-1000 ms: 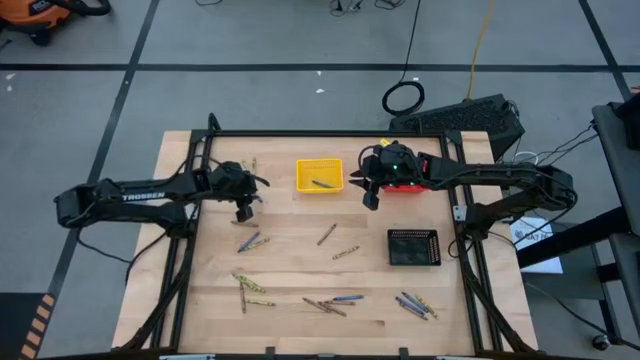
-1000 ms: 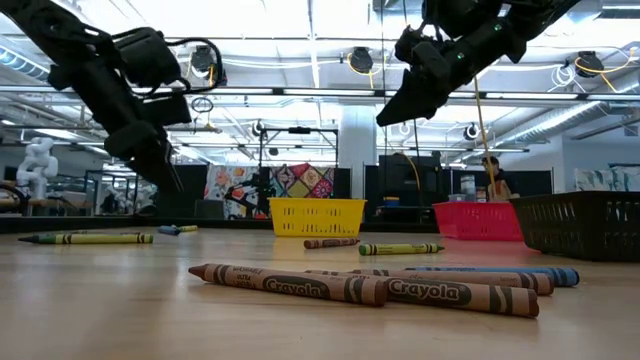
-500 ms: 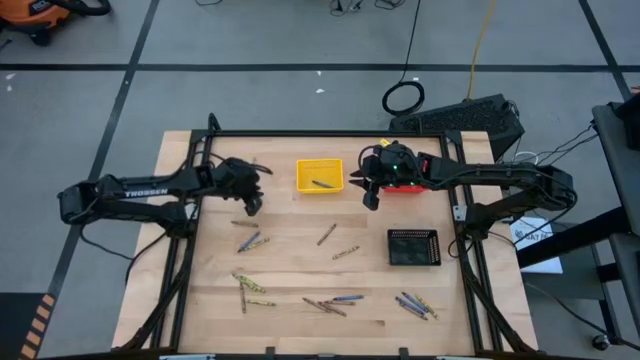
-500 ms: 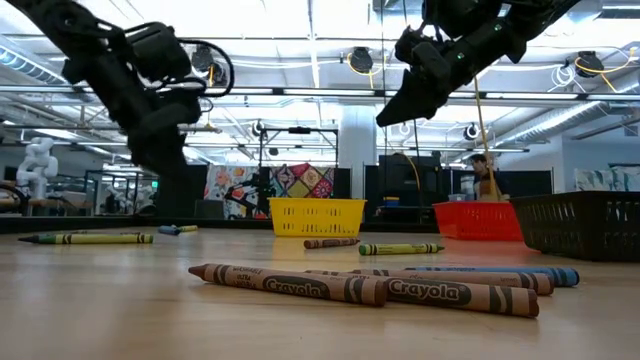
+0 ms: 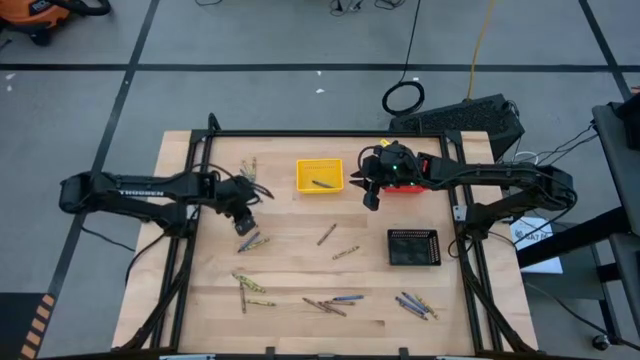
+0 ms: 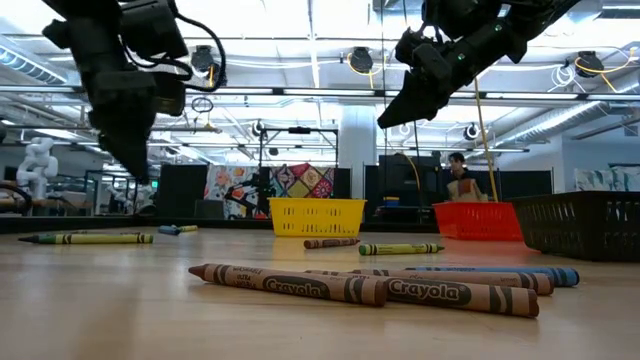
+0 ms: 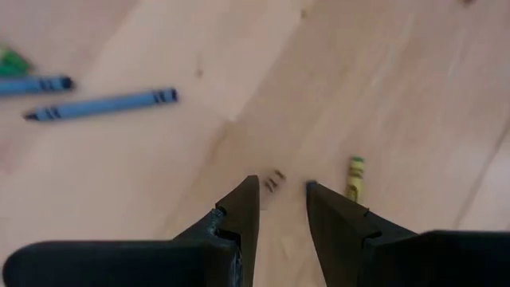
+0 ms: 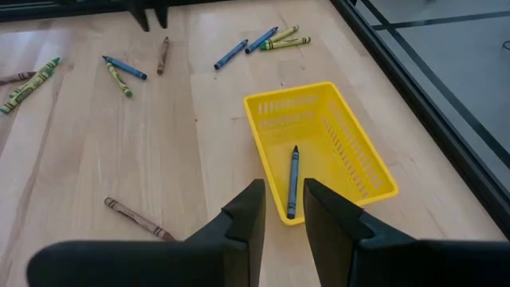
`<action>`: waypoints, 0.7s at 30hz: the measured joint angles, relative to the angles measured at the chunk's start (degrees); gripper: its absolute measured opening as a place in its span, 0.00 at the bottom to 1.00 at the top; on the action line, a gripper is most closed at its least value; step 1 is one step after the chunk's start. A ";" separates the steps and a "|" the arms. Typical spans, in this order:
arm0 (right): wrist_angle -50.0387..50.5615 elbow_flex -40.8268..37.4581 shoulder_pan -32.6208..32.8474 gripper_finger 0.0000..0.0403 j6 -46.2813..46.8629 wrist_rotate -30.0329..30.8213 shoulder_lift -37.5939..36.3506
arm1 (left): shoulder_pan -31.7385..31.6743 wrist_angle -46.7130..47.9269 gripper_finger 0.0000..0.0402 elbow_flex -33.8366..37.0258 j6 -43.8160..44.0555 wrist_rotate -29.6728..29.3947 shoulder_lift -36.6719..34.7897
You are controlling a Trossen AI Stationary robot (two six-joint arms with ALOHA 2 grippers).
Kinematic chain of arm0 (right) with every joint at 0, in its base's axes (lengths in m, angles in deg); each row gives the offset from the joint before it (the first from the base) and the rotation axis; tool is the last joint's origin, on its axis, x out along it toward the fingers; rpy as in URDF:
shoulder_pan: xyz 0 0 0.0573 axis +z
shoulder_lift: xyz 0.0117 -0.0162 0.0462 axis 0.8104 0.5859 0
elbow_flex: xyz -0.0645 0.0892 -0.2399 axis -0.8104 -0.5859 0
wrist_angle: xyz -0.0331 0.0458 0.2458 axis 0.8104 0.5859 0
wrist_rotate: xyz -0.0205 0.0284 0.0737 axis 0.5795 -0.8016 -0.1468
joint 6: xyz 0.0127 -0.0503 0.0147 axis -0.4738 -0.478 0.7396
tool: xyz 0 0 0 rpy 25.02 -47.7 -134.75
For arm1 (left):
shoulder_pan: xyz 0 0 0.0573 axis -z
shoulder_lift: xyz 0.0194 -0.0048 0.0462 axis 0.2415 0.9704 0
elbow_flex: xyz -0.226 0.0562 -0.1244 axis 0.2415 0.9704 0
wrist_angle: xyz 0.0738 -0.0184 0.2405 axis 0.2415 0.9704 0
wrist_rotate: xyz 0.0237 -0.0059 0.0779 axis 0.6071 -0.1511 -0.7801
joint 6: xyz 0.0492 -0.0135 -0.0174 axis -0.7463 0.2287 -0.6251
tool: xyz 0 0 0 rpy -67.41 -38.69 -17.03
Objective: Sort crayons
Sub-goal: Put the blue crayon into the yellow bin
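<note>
1. A robotics lab or workshop in a big open hall: exposed ceiling pipes (image 6: 300, 92) and strip lights overhead.
2. Grey floor marked with dark tape lines (image 5: 300, 67).
3. A wooden table (image 5: 290, 265) in a black frame carries two mounted arms.
4. Cables (image 5: 405, 98) lie on the floor; a person (image 6: 460, 180) stands behind.

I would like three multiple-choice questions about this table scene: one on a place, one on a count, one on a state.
1. Where does the yellow basket stand?
A. at the table's far edge, between the two arms
B. beside the black basket
C. under the left tool

2. How many crayons lie in the yellow basket?
A. none
B. one
C. four

3. What does the left tool hold?
A. a blue crayon
B. a basket
C. nothing

Answers: 1 A, the high view shows it there. 2 B, a single dark crayon lies inside. 3 C, its fingers are apart over the table.
</note>
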 joint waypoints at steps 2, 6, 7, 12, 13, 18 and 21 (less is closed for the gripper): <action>0.00 0.00 0.00 0.19 0.00 0.00 0.00 | 1.91 0.10 0.27 0.00 2.13 -0.01 0.00; 0.01 0.00 0.00 0.19 0.22 0.00 0.00 | 5.99 0.13 0.27 0.00 6.19 -0.02 0.45; 0.02 0.00 0.00 0.19 0.65 0.00 0.00 | 7.03 0.26 0.27 0.00 7.07 -0.02 0.73; 0.33 0.00 0.00 0.19 2.98 0.00 0.00 | 11.56 0.24 0.27 0.00 9.56 -1.45 4.17; 0.27 0.00 0.00 0.19 3.33 0.02 0.00 | 12.10 0.21 0.27 0.02 9.57 -1.69 5.14; 0.36 0.00 0.00 0.19 4.66 0.02 0.00 | 13.98 -0.22 0.27 0.02 10.57 -1.74 9.91; 1.06 0.00 0.00 0.19 4.79 0.02 0.00 | 14.74 -0.79 0.27 0.02 11.71 -1.80 12.47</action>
